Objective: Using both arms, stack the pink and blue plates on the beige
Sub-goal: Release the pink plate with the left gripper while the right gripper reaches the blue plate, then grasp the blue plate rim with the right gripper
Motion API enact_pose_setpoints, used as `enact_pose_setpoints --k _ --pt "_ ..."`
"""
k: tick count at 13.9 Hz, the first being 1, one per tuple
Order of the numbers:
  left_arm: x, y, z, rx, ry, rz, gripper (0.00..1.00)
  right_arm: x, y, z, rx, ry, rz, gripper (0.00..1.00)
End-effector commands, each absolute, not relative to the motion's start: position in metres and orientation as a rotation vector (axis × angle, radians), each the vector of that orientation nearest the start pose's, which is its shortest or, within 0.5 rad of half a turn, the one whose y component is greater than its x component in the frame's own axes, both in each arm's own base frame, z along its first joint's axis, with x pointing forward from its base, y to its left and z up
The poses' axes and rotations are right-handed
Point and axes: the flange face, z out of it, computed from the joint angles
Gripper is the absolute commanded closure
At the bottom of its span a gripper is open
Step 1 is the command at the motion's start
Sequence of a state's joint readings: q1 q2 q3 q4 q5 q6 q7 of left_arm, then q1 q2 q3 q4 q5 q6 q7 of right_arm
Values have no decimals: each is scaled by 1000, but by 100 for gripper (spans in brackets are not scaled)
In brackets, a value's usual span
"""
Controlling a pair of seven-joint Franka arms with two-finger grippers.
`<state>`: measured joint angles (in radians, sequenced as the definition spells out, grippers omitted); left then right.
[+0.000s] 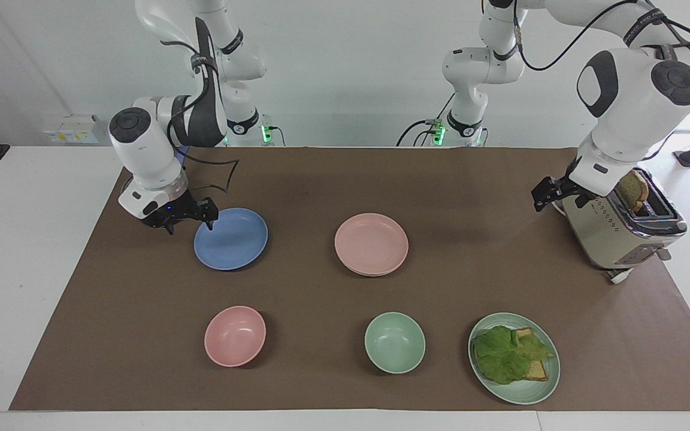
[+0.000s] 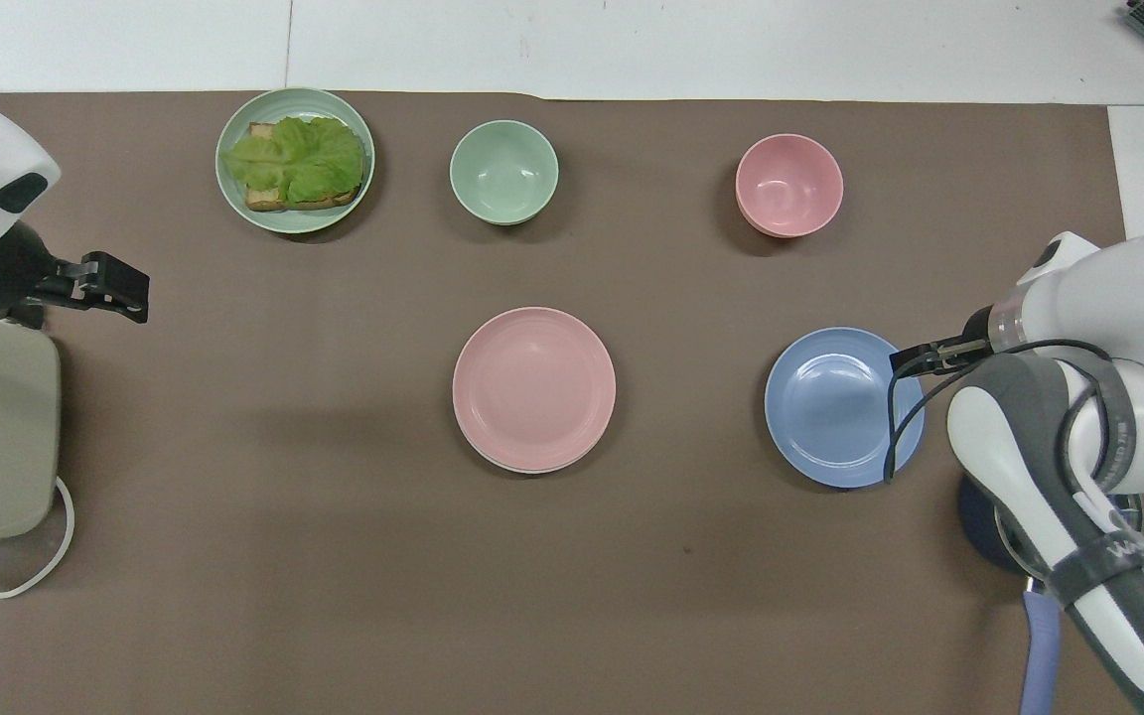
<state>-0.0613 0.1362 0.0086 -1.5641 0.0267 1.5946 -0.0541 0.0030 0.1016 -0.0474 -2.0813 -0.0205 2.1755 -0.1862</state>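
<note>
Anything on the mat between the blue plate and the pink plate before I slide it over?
Nothing: bare brown mat between blue plate and pink plate, clearest in the overhead view.

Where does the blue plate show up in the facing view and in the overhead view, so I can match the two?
Facing view: the blue plate lies left of centre, right gripper at its rim.
Overhead view: the blue plate lies right of centre, right gripper over its edge.
Shared landmark: the pink plate beside it at mid-table, toward the left arm's end.
</note>
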Motion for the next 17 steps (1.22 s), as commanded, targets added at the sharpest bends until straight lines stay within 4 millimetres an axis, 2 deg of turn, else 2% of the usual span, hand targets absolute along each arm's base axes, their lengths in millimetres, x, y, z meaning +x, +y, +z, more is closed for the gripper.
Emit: enact_pose_setpoints --k 1,3,6,7,8,10,11,12,17 --pt "575 -25 586 -3086 34 149 0 557 -48 349 -3134 -259 8 0" --pt "560 -21 606 -3093 2 109 0 558 -54 332 -3117 -215 24 0" --pt "542 -21 603 -3092 -6 153 0 560 -56 309 -3050 -186 39 0" --pt "540 -21 606 -3091 -3 146 0 560 -60 306 -3048 -192 25 0" --pt "540 -21 606 -3096 -1 142 0 558 -60 304 -3048 -194 29 15" --pt "541 -21 607 -3099 -1 138 0 558 -61 296 -3045 -191 47 62" --pt "541 -21 608 -3100 13 136 0 558 -61 296 -3045 -188 50 83" --pt "542 -22 607 -3099 4 135 0 558 -60 296 -3043 -176 52 100" --pt "542 -23 607 -3099 6 142 0 561 -60 302 -3033 -156 53 100"
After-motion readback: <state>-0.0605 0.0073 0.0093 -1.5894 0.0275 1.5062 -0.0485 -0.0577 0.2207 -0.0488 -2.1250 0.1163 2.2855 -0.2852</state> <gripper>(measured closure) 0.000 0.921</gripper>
